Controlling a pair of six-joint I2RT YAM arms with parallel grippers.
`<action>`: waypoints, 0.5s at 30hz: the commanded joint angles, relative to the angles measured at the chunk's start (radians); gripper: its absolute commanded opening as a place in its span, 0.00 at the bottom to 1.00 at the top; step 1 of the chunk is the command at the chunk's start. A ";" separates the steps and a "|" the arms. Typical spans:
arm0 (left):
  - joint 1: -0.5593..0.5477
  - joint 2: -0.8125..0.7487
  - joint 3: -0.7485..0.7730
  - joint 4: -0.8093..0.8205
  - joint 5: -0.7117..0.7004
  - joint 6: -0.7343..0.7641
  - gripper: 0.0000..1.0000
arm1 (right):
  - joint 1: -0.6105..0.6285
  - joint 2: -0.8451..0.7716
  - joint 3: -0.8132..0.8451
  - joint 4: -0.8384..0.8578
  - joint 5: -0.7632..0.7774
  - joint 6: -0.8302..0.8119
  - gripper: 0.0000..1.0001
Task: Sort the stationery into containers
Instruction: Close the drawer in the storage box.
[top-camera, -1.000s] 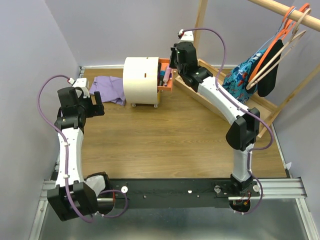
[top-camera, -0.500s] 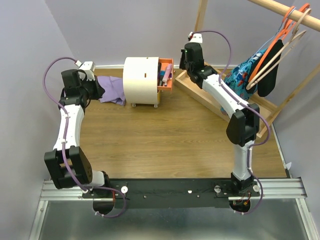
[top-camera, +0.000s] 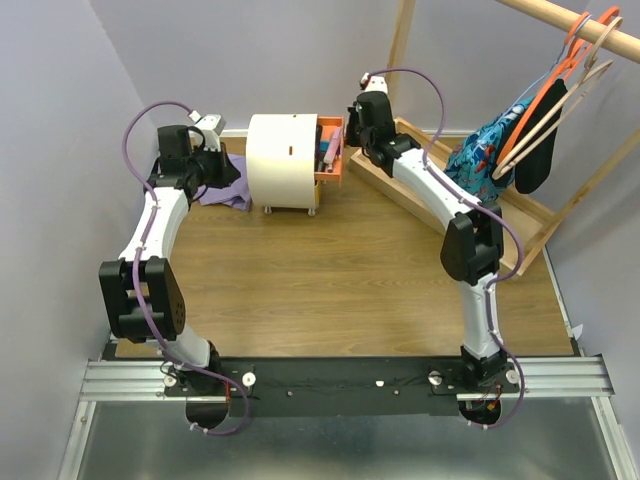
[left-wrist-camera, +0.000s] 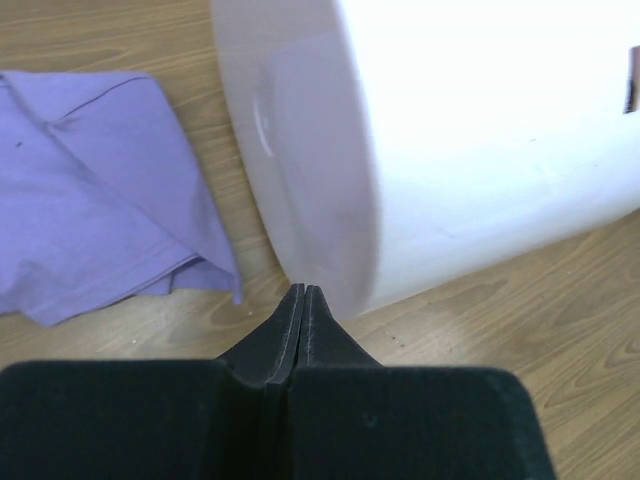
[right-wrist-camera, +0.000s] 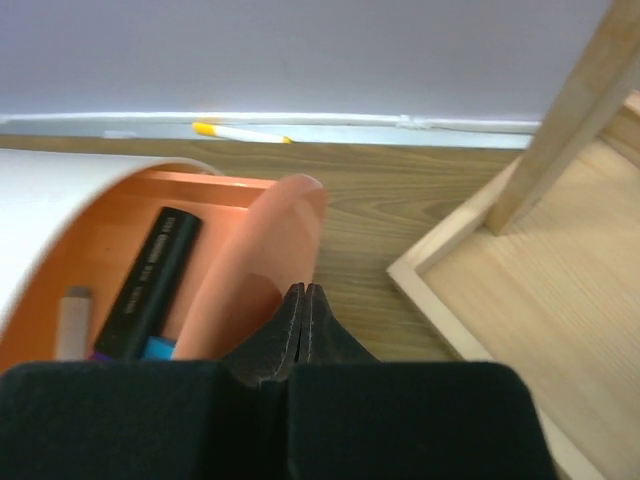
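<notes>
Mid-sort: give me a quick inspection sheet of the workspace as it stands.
Surface: wooden table, no spills seen.
Job's things: cream chest, orange drawer open, black marker inside; yellow-capped pen loose by the far wall.
Clutter: purple cloth beside the chest.
Grippers: left gripper jaws shut, empty, at the chest's closed end; right gripper jaws shut, empty, at the drawer front.
Cables: purple cables loop above both wrists, unsnagged.
Surroundings: clothes rack with hangers.

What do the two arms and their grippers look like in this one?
Both arms have white links with bulky black joint housings: left arm, right arm. A thin purple cable loops along each. The left gripper and right gripper have black, tapering fingers. Both stand on a black base rail.
</notes>
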 joint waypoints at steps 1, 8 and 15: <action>-0.034 0.012 0.036 0.009 0.023 0.025 0.00 | 0.072 0.044 0.076 -0.020 -0.078 0.041 0.01; -0.040 -0.019 0.004 -0.005 0.017 0.042 0.00 | 0.147 0.095 0.125 -0.023 -0.089 0.071 0.01; -0.039 -0.076 -0.005 -0.069 -0.108 0.045 0.19 | 0.159 0.040 0.107 -0.063 -0.002 0.062 0.01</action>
